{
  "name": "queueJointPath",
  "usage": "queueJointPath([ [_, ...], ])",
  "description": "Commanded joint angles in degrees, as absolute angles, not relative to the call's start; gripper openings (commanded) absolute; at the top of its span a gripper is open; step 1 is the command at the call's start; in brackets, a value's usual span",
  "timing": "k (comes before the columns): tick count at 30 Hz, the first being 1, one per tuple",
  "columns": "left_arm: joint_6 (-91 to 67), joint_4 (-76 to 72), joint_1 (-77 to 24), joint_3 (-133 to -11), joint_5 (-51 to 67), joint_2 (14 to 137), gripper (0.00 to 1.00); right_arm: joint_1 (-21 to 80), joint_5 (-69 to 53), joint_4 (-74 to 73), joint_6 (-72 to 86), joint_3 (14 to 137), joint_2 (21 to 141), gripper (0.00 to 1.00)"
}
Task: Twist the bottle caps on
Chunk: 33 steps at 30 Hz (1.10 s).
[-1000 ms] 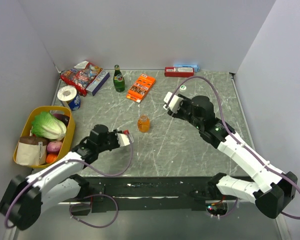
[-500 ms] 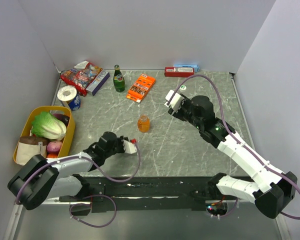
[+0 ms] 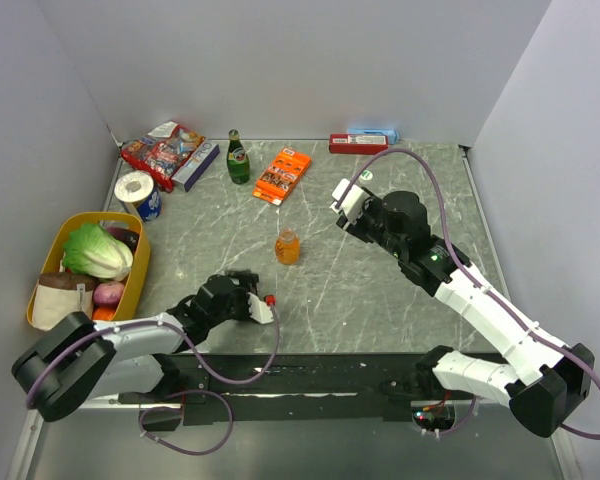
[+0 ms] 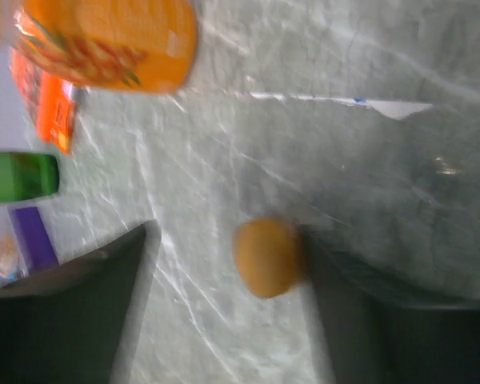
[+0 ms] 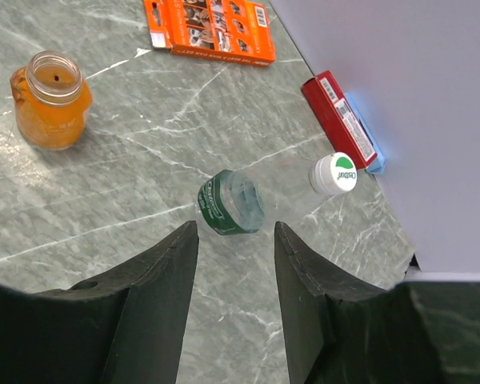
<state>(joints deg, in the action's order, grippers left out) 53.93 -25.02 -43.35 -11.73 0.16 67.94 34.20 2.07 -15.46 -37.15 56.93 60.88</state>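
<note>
Orange-brown and small, a round bottle cap (image 4: 266, 258) lies on the grey marbled bench (image 3: 380, 300), between the two dark fingers (image 4: 96, 312) of the left end effector (image 4: 224, 240). That end effector is open and sits low over the bench near the front edge. The cap is just beside one finger, but the wrist picture is blurry, so I cannot tell if they touch. A short orange bottle (image 3: 287, 247) stands upright a little farther back, near the middle of the bench, and its mouth is open. The right end effector (image 5: 234, 232) is open too, with nothing held between its fingers. Just past its tips is a see-through bottle with a green band (image 5: 228, 202), and its round end faces the wrist camera. I cannot tell for sure if it lies on its side. A white round cap with a green mark (image 5: 334, 173) is on the top of that bottle, well apart from the orange bottle. Along the back of the bench are a tall green glass bottle (image 3: 238, 158), a flat orange packet (image 3: 282, 174) and a long red box (image 3: 358, 143). A yellow basket (image 3: 140, 262) full of food stands at the left side.
</note>
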Motion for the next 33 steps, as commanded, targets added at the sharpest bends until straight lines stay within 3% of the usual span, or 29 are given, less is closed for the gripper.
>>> queueJointPath([
  [1, 53.7, -14.17, -44.03, -10.46, 6.05, 64.88, 0.96, 33.75, 1.76, -14.06, -36.04, 56.43, 60.03, 0.5],
  [7, 45.56, 2.78, -43.77, -15.62, 11.51, 42.51, 0.96, 33.75, 1.23, -15.46, -35.86, 57.65, 60.82, 0.51],
  [12, 29.92, 11.78, -40.27, -28.7, 5.65, 33.76, 0.96, 33.49, -12.18, -23.34, -36.12, 64.75, 65.2, 0.66],
  [16, 4.57, 14.14, -30.0, -39.97, -2.89, 37.77, 0.96, 34.71, -27.75, -29.16, -37.26, 70.56, 72.31, 0.69],
  [19, -8.82, 19.68, -21.72, -48.32, -2.81, 42.43, 0.96, 38.04, -33.56, -32.33, -40.94, 75.4, 78.37, 0.73],
  [28, -13.8, 20.74, -11.16, -68.71, 3.6, 55.09, 0.96, 48.33, -40.95, -45.95, -52.99, 97.88, 103.13, 0.83],
  [33, -15.29, 13.02, -10.81, -69.26, 0.27, 54.06, 0.96, 51.5, -39.12, -51.51, -56.86, 109.6, 115.9, 0.8],
])
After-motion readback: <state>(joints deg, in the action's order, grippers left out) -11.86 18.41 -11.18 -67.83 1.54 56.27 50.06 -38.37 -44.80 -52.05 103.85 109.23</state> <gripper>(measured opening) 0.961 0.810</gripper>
